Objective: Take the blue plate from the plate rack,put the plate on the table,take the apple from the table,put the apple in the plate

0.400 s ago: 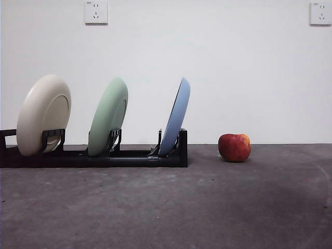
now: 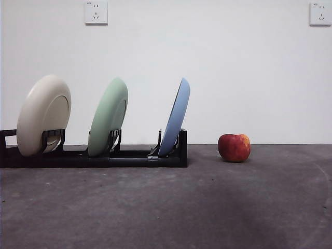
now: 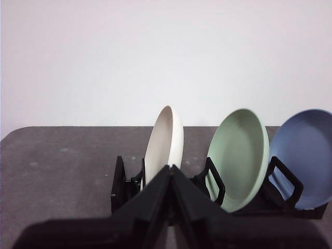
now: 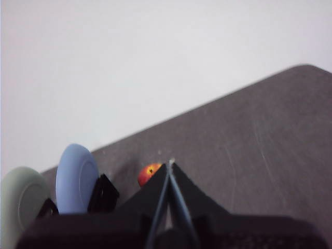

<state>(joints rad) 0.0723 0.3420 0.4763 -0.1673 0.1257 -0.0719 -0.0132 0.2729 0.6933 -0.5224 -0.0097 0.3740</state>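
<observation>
Dark grey mottled table (image 2: 207, 207), white wall (image 2: 233, 67), two sockets (image 2: 96, 12)

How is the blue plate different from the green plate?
The blue plate is light blue; the green plate is pale green. The blue plate stands at the rack's end, nearest the apple; the green plate sits in the middle slot. Both stand tilted on edge.

light-blue plate (image 2: 176, 116), red yellow-streaked apple (image 2: 234, 148)
</observation>
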